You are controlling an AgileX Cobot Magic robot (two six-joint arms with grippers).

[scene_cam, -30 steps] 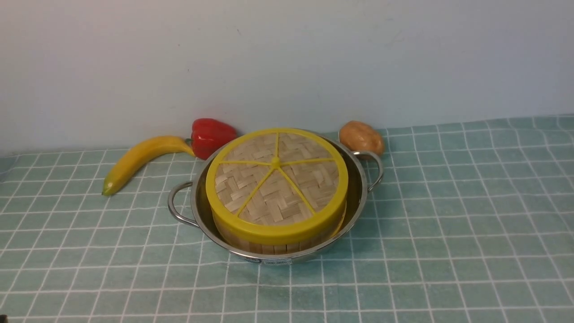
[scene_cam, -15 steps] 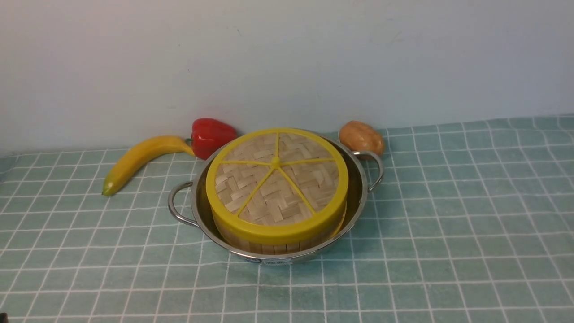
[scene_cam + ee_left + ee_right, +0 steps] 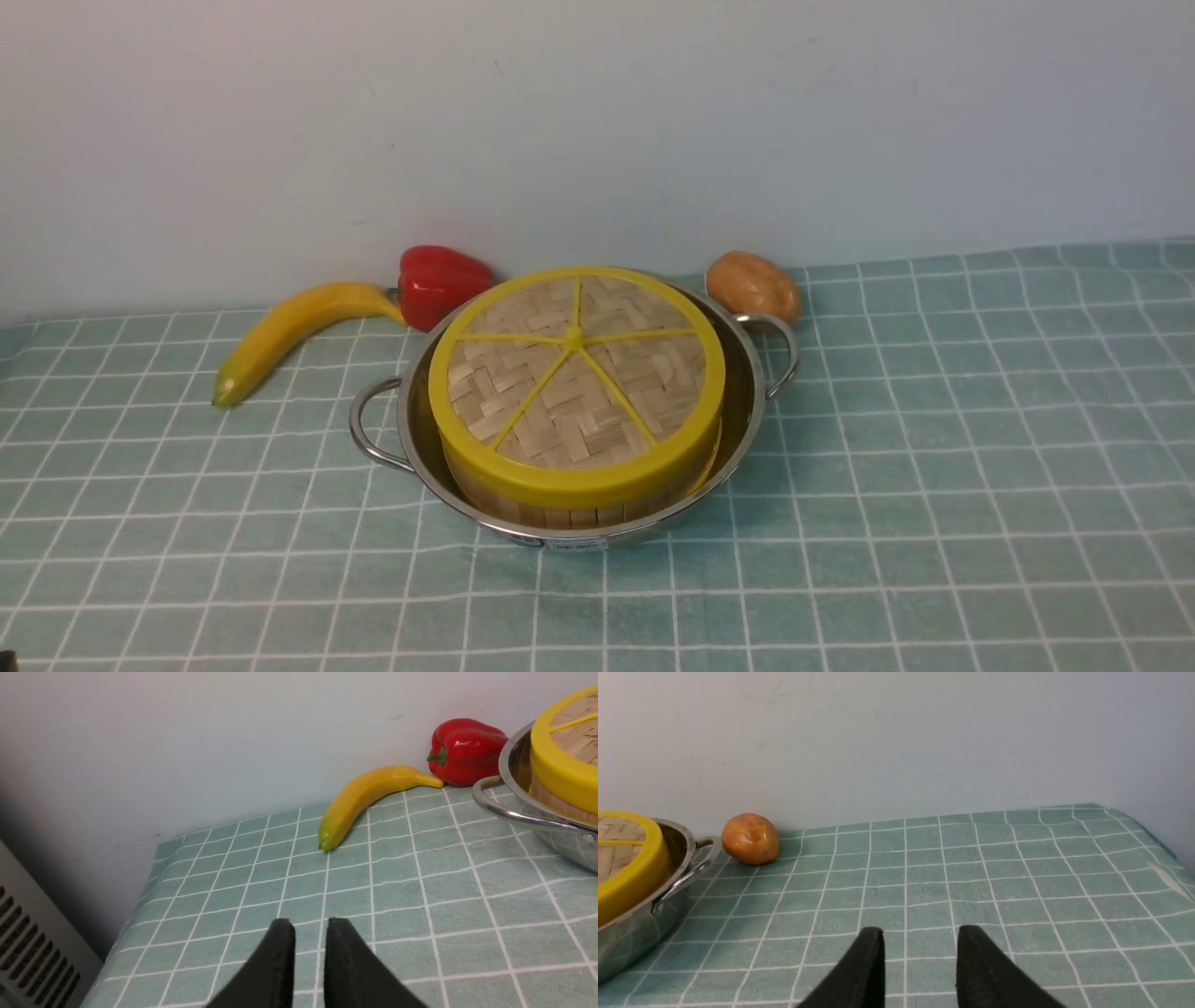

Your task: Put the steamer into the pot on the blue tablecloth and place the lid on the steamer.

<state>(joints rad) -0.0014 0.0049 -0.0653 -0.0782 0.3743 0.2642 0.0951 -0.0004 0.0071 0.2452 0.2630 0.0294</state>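
The shiny steel pot (image 3: 745,397) stands on the blue tablecloth (image 3: 934,467) near the back middle. The steamer (image 3: 569,513) sits inside the pot; only its slat wall shows below the lid (image 3: 574,373), which lies flat on it. Neither gripper shows in the front view. My left gripper (image 3: 310,926) hangs low over bare cloth, left of the pot (image 3: 511,770), with a narrow gap between its jaws and nothing in it. My right gripper (image 3: 920,933) hangs over bare cloth, right of the pot (image 3: 635,933), its jaws wider apart and empty.
A banana (image 3: 289,331) and a red pepper (image 3: 439,280) lie behind the pot on the left. A potato (image 3: 752,285) lies behind its right handle (image 3: 782,350). A wall runs along the back. The cloth's left edge drops off beside a vent grille (image 3: 28,952).
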